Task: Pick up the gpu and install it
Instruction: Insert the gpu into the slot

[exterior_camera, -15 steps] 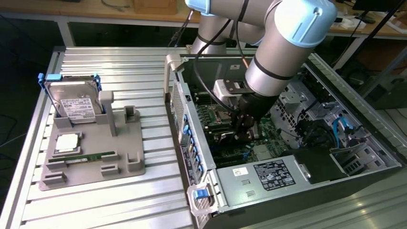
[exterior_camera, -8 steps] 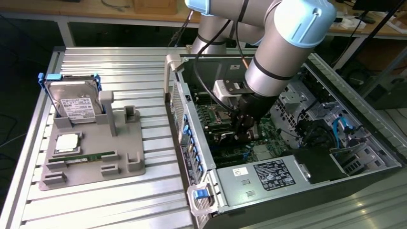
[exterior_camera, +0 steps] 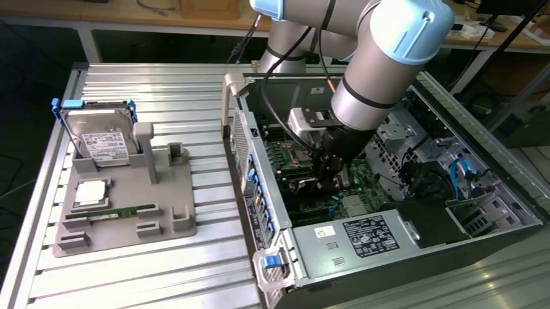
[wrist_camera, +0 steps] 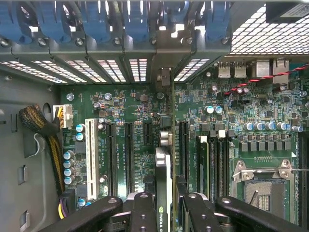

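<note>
The gpu (wrist_camera: 163,166) shows edge-on as a thin dark card with a small green logo, standing upright over the motherboard (wrist_camera: 125,101). Its silvery bracket end (wrist_camera: 164,77) reaches the rear slot openings of the case. My gripper (wrist_camera: 164,203) is shut on the card, one black finger (wrist_camera: 144,209) on each side. The card runs between the long black expansion slots (wrist_camera: 129,150), close above the board; I cannot tell whether it is seated. In the exterior view my gripper (exterior_camera: 331,175) is deep inside the open computer case (exterior_camera: 404,193), and the arm hides the card.
A white slot (wrist_camera: 90,154), cable bundle (wrist_camera: 41,121), CPU socket (wrist_camera: 260,186) and blue latches (wrist_camera: 140,24) surround the card. Outside the case a grey holder (exterior_camera: 129,212) carries a hard drive (exterior_camera: 102,138), a chip (exterior_camera: 90,193) and a green memory stick (exterior_camera: 116,212).
</note>
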You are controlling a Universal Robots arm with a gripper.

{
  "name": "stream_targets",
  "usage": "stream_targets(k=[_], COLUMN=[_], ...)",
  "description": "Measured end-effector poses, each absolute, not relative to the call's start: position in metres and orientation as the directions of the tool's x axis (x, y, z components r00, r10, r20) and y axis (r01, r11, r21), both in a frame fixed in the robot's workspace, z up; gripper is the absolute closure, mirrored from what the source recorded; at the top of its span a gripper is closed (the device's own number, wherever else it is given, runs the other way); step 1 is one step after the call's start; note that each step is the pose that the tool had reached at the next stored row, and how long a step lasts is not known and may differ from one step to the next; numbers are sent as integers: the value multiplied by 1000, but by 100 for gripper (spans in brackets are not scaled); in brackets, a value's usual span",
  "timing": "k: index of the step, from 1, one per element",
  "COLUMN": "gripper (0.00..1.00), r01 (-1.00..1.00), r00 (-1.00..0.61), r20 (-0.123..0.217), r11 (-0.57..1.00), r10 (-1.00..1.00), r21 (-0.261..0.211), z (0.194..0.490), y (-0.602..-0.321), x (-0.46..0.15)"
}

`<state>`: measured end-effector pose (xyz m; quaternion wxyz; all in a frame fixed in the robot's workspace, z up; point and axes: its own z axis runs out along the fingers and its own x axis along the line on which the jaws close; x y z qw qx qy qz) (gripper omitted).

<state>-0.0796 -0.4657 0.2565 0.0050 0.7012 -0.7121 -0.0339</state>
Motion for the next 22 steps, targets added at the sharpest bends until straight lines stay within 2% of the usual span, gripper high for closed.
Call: stream_targets(k=[22], gripper=[73], r01=[-998], r00=[-17], r20=[-40], r11=[14], r10=[-999], r21=[55], z=[253], y=[-466], x=[-80])
